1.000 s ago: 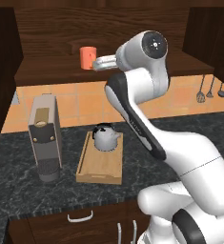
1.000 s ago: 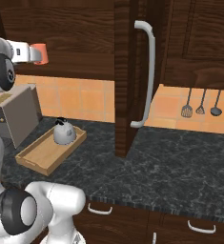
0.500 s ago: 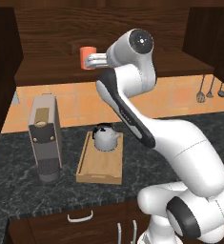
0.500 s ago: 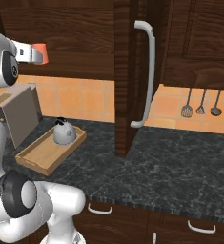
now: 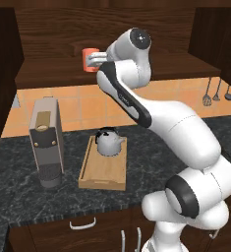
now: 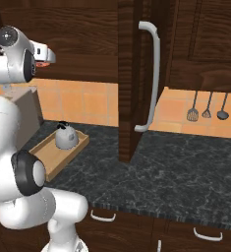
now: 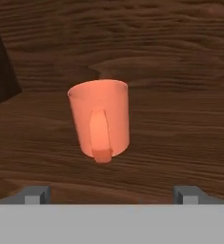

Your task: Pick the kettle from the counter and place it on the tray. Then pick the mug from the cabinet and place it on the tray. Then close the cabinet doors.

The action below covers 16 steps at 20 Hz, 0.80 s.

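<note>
The orange-red mug (image 7: 100, 119) stands upright on the cabinet shelf (image 7: 180, 138), its handle turned toward the hand. My gripper (image 7: 112, 194) is open, its fingertips (image 7: 35, 193) wide apart just short of the mug. From the left base view the gripper (image 5: 95, 59) reaches into the cabinet (image 5: 53, 29) right at the mug (image 5: 89, 54). On the wooden tray (image 5: 102, 174) sits the silver-grey kettle (image 5: 108, 141), and both rest on the dark counter (image 5: 18, 197). The right base view shows the kettle (image 6: 66, 138), the tray (image 6: 50, 160) and an open cabinet door (image 6: 129, 83) with its bar handle (image 6: 152, 74).
A tall grey coffee machine (image 5: 45, 142) stands left of the tray. Kitchen utensils (image 6: 208, 106) hang on the orange tiled wall at the right. The other cabinet door (image 5: 1, 78) stands open at the left. Drawers with curved handles (image 6: 103, 216) run below the counter edge.
The arm has swung further toward the cabinet and the open gripper has closed the gap to the mug. Kettle, tray and mug have stayed put.
</note>
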### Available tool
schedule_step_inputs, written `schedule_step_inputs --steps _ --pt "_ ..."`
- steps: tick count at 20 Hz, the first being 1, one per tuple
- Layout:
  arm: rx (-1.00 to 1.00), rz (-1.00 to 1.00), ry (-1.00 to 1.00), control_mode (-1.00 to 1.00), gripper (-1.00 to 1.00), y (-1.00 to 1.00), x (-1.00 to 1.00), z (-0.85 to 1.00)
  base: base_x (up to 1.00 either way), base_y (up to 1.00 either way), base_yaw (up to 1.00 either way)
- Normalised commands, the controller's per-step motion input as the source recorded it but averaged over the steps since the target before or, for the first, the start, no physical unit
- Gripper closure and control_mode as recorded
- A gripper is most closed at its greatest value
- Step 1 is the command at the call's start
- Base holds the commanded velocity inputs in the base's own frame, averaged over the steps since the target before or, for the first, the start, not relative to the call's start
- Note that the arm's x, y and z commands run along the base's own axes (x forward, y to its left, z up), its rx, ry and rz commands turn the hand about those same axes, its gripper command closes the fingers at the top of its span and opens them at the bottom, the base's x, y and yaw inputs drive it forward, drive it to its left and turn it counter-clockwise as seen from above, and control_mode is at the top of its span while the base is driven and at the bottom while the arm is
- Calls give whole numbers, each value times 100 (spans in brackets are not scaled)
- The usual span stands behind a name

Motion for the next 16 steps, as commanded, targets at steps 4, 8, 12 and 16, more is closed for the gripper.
schedule_step_inputs --steps 4,8,12,16 --pt "0 7 4 -100 -100 7 59 -2 0 0 0" --pt "0 3 4 -100 -100 13 54 -12 0 0 0" --pt "0 3 0 -100 -100 28 36 -5 0 0 0" --pt "-1 0 0 -100 -100 20 -2 0 0 0 0"
